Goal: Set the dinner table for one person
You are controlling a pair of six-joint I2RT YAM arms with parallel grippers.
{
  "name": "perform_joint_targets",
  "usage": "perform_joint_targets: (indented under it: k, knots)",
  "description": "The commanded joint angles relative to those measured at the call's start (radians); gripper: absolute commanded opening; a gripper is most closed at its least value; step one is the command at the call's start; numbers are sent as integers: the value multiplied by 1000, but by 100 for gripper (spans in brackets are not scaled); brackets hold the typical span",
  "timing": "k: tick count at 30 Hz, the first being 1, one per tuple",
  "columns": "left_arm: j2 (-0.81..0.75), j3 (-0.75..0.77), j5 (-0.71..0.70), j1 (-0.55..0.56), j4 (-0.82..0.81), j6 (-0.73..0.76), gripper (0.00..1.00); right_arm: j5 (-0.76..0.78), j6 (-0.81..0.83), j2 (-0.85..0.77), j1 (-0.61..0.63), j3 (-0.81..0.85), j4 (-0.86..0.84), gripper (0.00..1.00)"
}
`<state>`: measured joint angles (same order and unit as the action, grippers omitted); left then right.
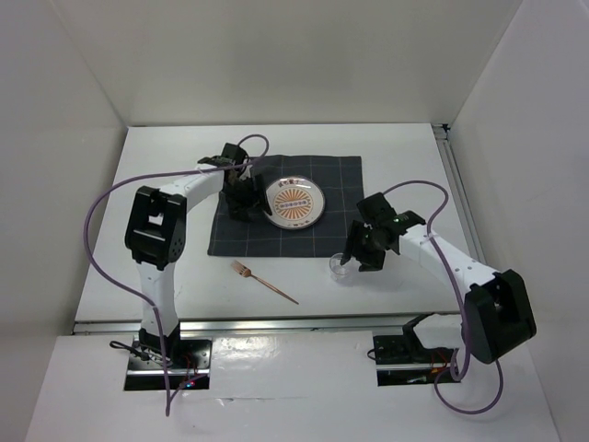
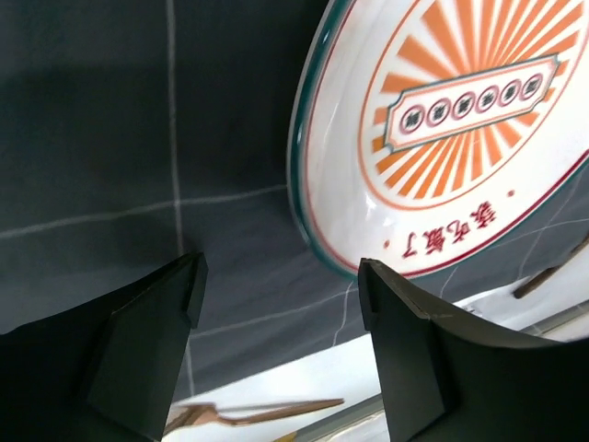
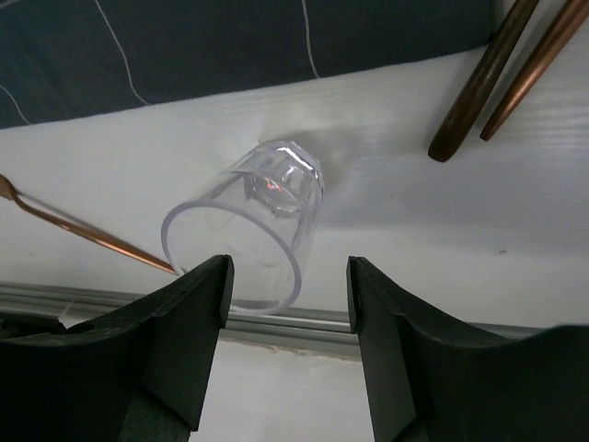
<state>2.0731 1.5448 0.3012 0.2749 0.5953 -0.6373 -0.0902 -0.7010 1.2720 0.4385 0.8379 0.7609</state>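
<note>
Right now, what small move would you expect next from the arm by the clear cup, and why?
Probably the right gripper should ease forward and close on the clear cup. Its jaws stand open, the cup sits just ahead of them ungripped, and it stands on the bare table, off the dark cloth.

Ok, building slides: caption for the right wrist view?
Right end effector, open, poised over a clear cup on the dinner table, two copper handles nearby.

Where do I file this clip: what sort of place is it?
Probably a robot lab test cell, not a home: white panels wall in the dinner table, a left arm and right arm are bolted at its near edge, and a plate sits on a checked cloth.
</note>
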Motion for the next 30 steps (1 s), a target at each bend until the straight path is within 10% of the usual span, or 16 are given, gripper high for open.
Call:
perform_joint_targets:
  k: [1, 10, 17, 30]
  knots:
    - [-100, 37, -59, 12, 63, 36, 84, 37, -14, 30, 6, -8, -93, 63]
    - [-277, 145, -50, 12, 176, 105, 84, 108, 15, 40, 6, 27, -51, 0]
    - [-402, 215, -50, 12, 209, 125, 82, 237, 90, 21, -7, 274, 64, 0]
    - [-666, -109, -346, 185, 267, -1, 86, 273, 256, 664, -196, 969, -52, 0]
